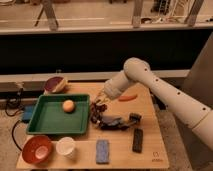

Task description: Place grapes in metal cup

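Note:
The grapes [96, 113], a small dark reddish-purple bunch, hang from my gripper just beside the right edge of the green tray [50, 122]. My gripper [100, 103] is directly above them, at or almost at their top, with the white arm reaching in from the right. I cannot make out a metal cup for certain. A small dark object [135, 118] lies to the right of the grapes, beside a dark bluish packet [113, 122].
An orange fruit [68, 105] sits in the tray. A long orange carrot-like piece [127, 98] lies behind my arm. A red bowl [36, 148], a white cup [65, 146], a blue sponge [102, 151] and a black bar [137, 140] line the front. A dark bowl [54, 84] stands back left.

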You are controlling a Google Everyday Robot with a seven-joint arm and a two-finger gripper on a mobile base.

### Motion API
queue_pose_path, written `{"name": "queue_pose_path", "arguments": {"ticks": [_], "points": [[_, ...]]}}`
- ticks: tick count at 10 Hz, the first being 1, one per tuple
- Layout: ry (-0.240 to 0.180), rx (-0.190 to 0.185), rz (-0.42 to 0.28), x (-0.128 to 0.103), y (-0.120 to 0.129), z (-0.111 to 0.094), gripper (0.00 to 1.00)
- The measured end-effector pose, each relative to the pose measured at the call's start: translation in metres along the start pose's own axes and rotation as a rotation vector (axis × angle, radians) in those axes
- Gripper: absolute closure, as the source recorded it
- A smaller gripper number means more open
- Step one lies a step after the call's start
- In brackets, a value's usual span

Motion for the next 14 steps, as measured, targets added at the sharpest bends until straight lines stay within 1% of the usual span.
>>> {"name": "queue_pose_path", "arguments": {"ticks": [1,2,3,6,7,8,10,14], "points": [[-0.002,-0.002,-0.004,-0.0019,0.0009,0.0004,0.98],[-0.004,-0.002,-0.008,-0.0041,0.0015,0.0003,0.95],[-0.005,-0.003,-0.011,-0.0054,0.0021,0.0001,0.88],[-0.012,-0.008,-0.024,-0.0104,0.0021,0.0013,0.56],[-0.013,-0.01,-0.026,-0.0106,0.0023,0.0014,0.48],[-0.014,-0.014,-0.027,-0.0107,0.0026,0.002,0.36],[-0.017,-0.018,-0.028,-0.0106,0.0035,0.0036,0.21],[-0.024,-0.024,-0.029,-0.0104,0.0037,0.0076,0.2]]}}
